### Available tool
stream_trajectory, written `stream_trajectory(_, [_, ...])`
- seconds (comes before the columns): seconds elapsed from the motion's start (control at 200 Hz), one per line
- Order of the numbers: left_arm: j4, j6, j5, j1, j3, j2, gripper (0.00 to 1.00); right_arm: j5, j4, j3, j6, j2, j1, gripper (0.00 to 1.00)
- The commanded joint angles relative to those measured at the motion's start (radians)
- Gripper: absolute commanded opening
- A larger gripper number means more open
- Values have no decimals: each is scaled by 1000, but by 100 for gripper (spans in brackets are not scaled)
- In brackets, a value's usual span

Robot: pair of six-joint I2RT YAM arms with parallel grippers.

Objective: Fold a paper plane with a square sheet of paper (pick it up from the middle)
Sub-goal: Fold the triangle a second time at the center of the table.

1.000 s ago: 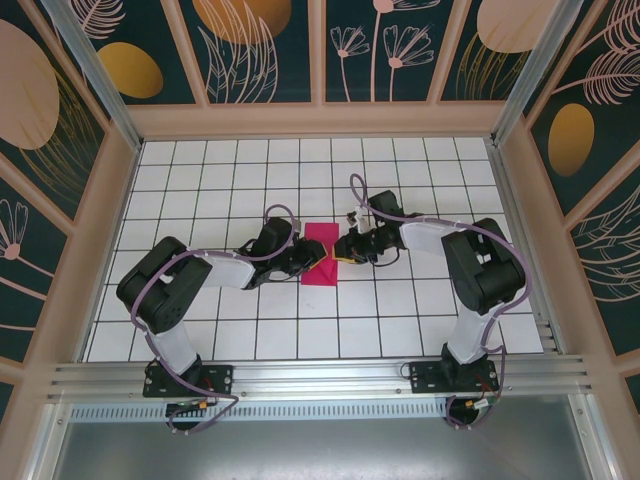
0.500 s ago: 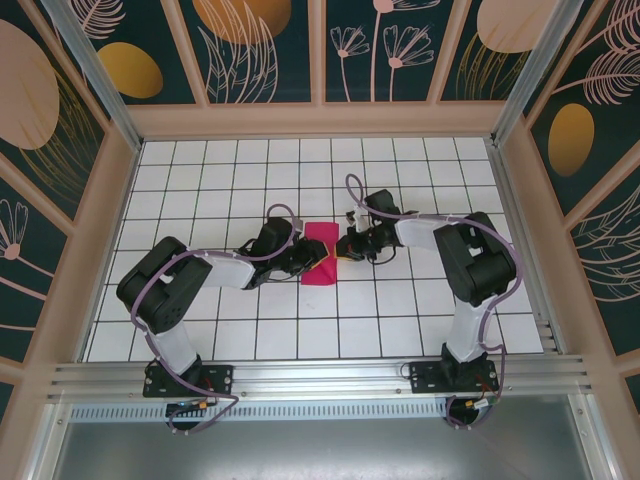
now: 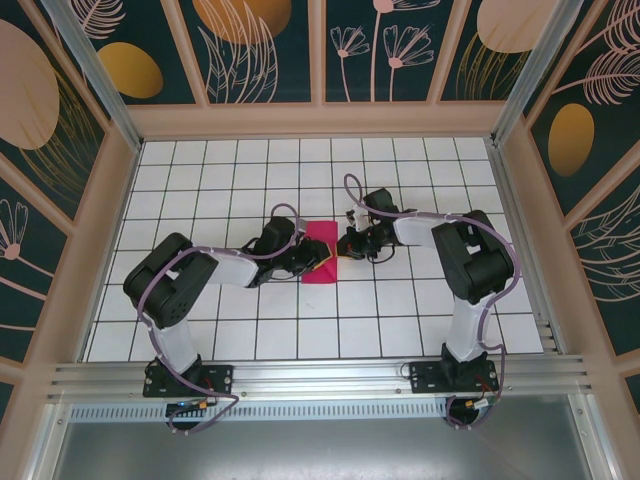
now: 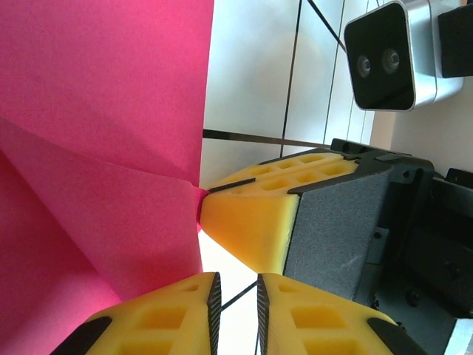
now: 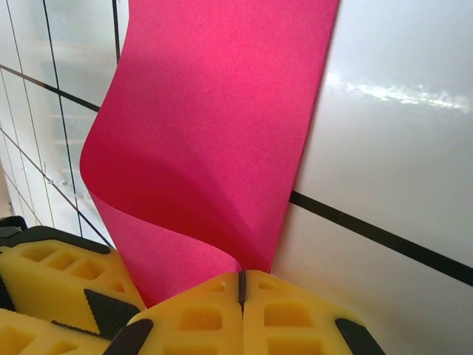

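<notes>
- Creases ran across the square sheet of paper (image 3: 322, 250), magenta-pink, which lay near the middle of the top view on the white gridded desk (image 3: 250, 180), between the two arms.
- Seen from the right wrist, the sheet curled up off the desk in a smooth bend, and its lower edge ran down into the seam between the yellow fingers.
- The right end effector (image 5: 240, 285) was fully closed, pinching that edge of the sheet.
- In the left wrist view, folds met at a point on the sheet's right edge, where a yellow fingertip of the right end effector touched it.
- The left end effector (image 4: 235, 285) sat at the bottom of its own view with its jaws a narrow slit apart; white desk and a grid line showed through the gap and no paper lay in it.
- Its left finger (image 4: 159, 318) lay against the sheet's lower edge.
- The right arm's wrist camera (image 4: 380, 55) sat in the upper right of the left wrist view.
</notes>
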Motion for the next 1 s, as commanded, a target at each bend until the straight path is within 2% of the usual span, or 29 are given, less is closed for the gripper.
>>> stream_trajectory(0.0, [4, 23, 17, -5, 24, 25, 24, 23, -22, 31, -21, 15, -3, 1])
stream_trajectory(0.991, [-31, 29, 3, -5, 33, 58, 22, 56, -29, 62, -33, 43, -7, 0])
